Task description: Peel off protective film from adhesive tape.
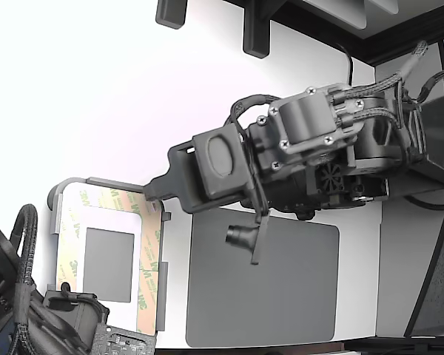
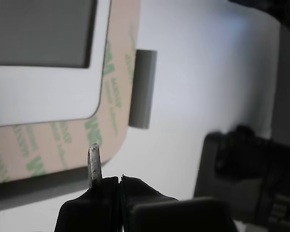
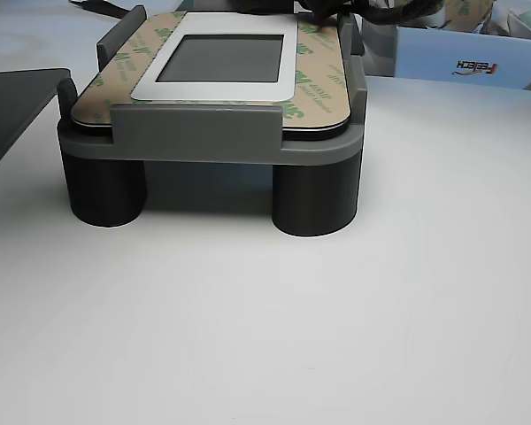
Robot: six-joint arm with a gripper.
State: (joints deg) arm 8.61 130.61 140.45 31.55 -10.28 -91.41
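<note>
Hovering near protective film (image 2: pixel 63 140) corner | jaws together | film unpeeled

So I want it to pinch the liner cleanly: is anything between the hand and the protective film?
Nothing visible blocks it. The hand sits at the protective film by the plate's rounded corner; the grey fixture tab stands off to one side.

Exterior cam: overhead, looks straight down on white table (image 1: pixel 96 89), mid range.
Wrist cam: rides arm, v. close, angled down past gripper (image 2: pixel 108 180) at plate (image 2: pixel 43 99) corner.
Other cam: low, table-level, side-on, close to grey fixture (image 3: pixel 195 133).
Shared by all 3: plate w/ logo-printed film (image 3: pixel 317 93) frame.
</note>
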